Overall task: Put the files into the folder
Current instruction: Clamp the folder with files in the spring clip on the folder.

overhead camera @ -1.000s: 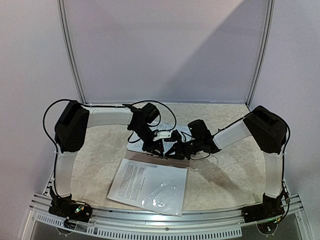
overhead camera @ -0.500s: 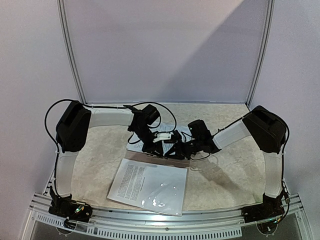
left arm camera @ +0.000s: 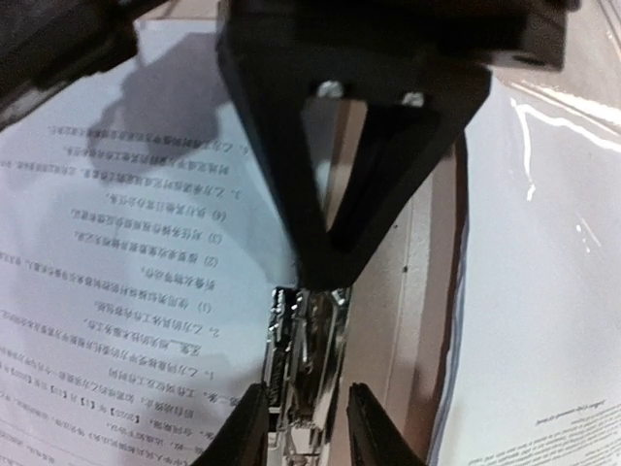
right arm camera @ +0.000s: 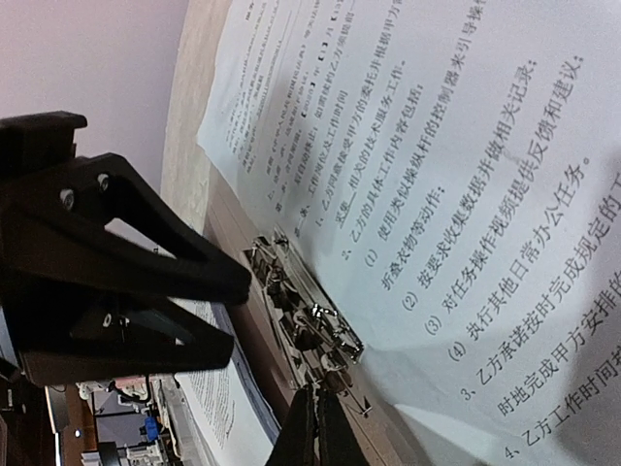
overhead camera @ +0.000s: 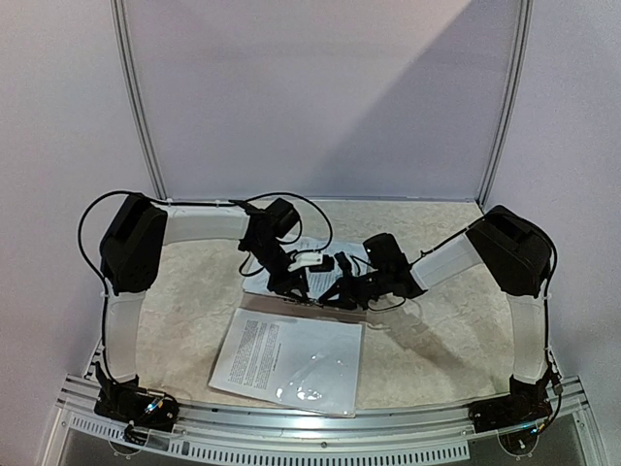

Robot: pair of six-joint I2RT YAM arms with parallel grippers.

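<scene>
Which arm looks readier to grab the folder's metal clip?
Probably left: the left gripper is open, fingers either side of the metal clip. The right gripper is shut, only its tip at the clip.

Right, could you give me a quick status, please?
Left gripper straddles clip on the folder, grip unclear. Right gripper shut, tips at clip. Near sheet and far sheet flank it. Nothing blocking.

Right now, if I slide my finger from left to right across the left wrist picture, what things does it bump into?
printed paper sheet → metal clip → brown folder spine → glossy white sheet
</scene>
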